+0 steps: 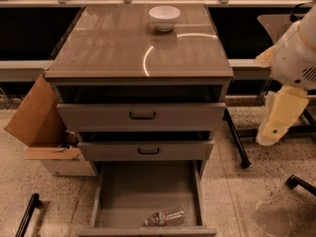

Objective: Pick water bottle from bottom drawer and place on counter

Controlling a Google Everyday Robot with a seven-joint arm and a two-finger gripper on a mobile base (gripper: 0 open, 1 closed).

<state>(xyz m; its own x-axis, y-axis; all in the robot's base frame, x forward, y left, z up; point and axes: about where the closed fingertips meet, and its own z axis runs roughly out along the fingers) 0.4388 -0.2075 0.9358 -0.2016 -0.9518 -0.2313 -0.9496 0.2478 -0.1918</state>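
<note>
The water bottle lies on its side near the front of the open bottom drawer, cap toward the left. The counter is the glossy grey-brown top of the cabinet, with a curved glare. My gripper hangs at the right of the cabinet on the white arm, higher than the counter. It is well above and to the right of the bottle, and nothing shows in it.
A white bowl stands at the back of the counter. The two upper drawers with black handles are partly pulled out. An open cardboard box sits on the floor at the left. Black chair legs stand at the right.
</note>
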